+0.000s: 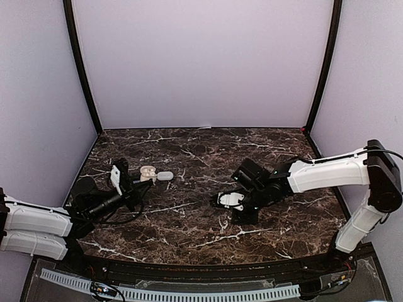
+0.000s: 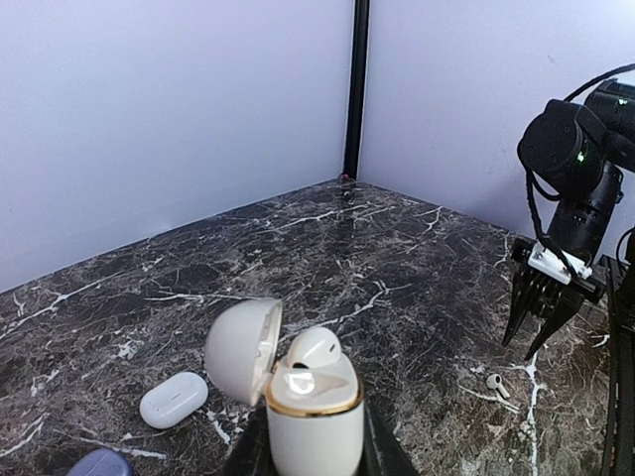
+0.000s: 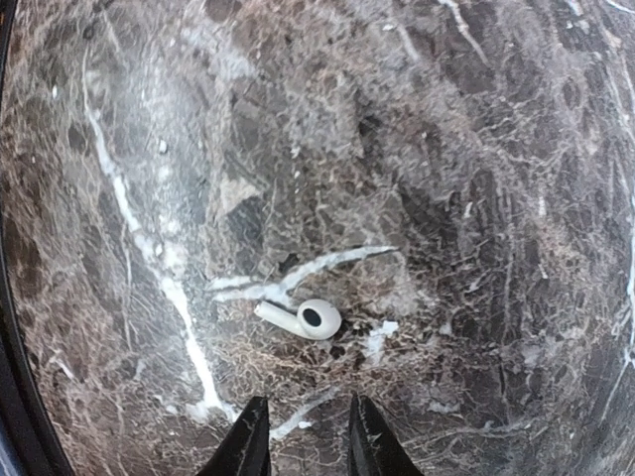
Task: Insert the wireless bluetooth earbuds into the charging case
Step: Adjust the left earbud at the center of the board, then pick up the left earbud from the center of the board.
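A robotics lab test cell is shown, not a home. A dark marble-patterned tabletop [image 1: 189, 189] is enclosed by plain pale lavender panels [image 1: 201, 63] joined at black corner posts [image 1: 82, 69]. A left arm [image 1: 38, 220] and a right arm [image 1: 327, 173], white and black, are mounted at the lower corners of the top view. A slotted cable duct [image 1: 170, 290] is run along the bottom edge.

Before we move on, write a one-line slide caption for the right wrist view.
Right gripper, jaws parted and empty, just short of a lone white earbud lying on the marble table.
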Robot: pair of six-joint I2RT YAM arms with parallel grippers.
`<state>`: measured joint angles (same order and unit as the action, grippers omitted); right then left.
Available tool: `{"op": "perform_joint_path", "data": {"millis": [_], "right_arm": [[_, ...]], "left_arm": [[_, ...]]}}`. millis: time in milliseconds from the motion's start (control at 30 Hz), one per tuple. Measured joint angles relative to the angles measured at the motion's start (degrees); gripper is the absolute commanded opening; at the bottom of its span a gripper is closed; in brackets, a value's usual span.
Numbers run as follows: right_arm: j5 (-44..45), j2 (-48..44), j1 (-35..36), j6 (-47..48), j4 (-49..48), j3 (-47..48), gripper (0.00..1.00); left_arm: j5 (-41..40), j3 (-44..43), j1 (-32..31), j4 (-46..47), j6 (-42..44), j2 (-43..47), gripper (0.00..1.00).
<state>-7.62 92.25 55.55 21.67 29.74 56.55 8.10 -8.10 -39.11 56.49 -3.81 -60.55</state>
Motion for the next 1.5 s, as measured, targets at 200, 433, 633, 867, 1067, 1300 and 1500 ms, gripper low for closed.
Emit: {"op": "perform_joint_path", "data": {"millis": [200, 433, 633, 867, 1067, 1300, 1500], "right_arm": [[-0.6, 0.2, -1.9, 7.2, -4.6, -3.3, 0.28], [-2.6, 2.5, -2.4, 6.8, -7.8, -2.6, 0.51], [-4.5, 5.3, -2.4, -1.4, -6.8, 1.4, 0.52], [0.0, 4.1, -2.3, -21.9, -4.2, 2.6, 0.40], [5.5, 3.3, 0.6, -41.4, 0.4, 6.3, 0.44], [7.9, -4.2, 3.3, -61.8, 1.2, 5.3, 0.38], [9.2, -5.5, 2.4, -79.1, 7.4, 3.4, 0.47]], "left_arm": [[0.7, 0.0, 0.0, 0.0, 0.0, 0.0, 0.10], [2.0, 0.0, 0.0, 0.1, 0.0, -1.2, 0.11], [6.9, 0.0, 0.0, 3.3, 0.7, -4.4, 0.10], [13.4, 0.0, 0.0, 7.0, 1.9, -9.9, 0.11], [17.0, 0.0, 0.0, 8.7, 2.9, -13.0, 0.10], [19.1, 0.0, 0.0, 10.8, 4.5, -15.4, 0.10], [20.9, 0.4, 0.0, 15.2, 4.9, -17.8, 0.10]]}}
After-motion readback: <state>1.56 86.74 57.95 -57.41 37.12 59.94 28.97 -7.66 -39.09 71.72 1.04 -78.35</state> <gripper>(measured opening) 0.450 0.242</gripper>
